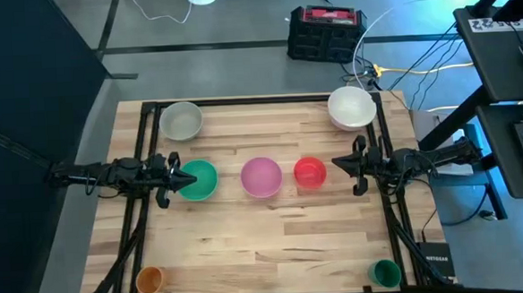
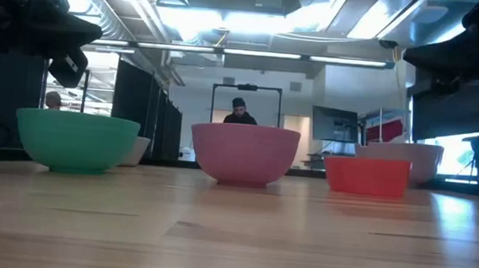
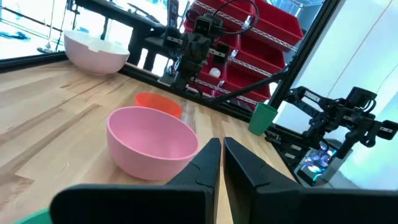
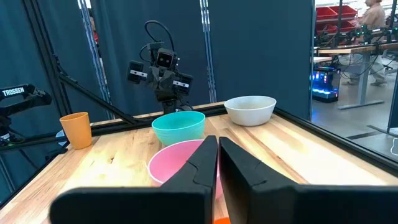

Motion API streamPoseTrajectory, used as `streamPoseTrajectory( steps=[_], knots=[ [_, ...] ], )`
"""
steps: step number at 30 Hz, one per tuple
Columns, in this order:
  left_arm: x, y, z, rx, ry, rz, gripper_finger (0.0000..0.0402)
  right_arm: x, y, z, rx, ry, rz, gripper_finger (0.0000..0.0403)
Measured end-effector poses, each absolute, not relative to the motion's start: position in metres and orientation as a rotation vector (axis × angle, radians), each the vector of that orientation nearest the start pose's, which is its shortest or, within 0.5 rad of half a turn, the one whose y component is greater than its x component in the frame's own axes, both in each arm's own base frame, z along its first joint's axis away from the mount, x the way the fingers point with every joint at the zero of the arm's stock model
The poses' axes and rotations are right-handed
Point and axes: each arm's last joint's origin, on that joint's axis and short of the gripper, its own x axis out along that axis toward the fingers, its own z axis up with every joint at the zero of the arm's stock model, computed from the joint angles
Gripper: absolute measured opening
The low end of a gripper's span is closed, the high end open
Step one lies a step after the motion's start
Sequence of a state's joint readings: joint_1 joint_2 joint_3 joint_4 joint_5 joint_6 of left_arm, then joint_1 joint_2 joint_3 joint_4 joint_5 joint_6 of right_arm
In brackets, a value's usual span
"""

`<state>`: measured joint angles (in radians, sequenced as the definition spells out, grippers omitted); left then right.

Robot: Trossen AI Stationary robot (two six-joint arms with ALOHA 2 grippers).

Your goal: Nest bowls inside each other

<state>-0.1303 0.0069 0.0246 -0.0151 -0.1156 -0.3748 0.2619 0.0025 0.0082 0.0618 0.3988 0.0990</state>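
Wooden counter [image 1: 266, 227] in the high view carries the green bowl [image 1: 199, 179], pink bowl [image 1: 261, 177] and red bowl [image 1: 309, 173] mid-frame, un-nested, with both fingers-together tools, left tool [image 1: 188, 178] and right tool [image 1: 338, 166], flanking them; the low view shows the three standing apart, seemingly laid out for stacking.

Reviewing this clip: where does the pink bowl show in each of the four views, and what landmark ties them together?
High view: pink bowl mid-table, in a row between green bowl and red bowl.
Low view: centre, green to its left, red to its right.
Left wrist view: just ahead of the fingers.
Right wrist view: partly hidden behind the fingers.
Shared landmark: the wooden table.
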Motion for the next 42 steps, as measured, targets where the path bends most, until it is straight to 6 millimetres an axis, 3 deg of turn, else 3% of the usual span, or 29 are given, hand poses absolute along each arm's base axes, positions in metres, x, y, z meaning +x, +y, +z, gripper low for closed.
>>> streamPoseTrajectory(
  steps=[19, 37, 42],
  knots=[
    [0.096, -0.009, 0.170, -0.375, 0.000, -0.015, 0.0001, 0.095, 0.014, 0.172, 0.121, -0.071, -0.134, 0.0000],
    [0.096, -0.009, 0.173, -0.417, -0.041, -0.024, 0.0001, 0.094, 0.015, 0.178, 0.277, -0.139, -0.085, 0.0000],
    [0.094, -0.008, 0.192, -0.666, -0.231, -0.077, 0.0001, 0.093, 0.014, 0.185, 0.536, -0.221, -0.063, 0.0000]
  ],
)
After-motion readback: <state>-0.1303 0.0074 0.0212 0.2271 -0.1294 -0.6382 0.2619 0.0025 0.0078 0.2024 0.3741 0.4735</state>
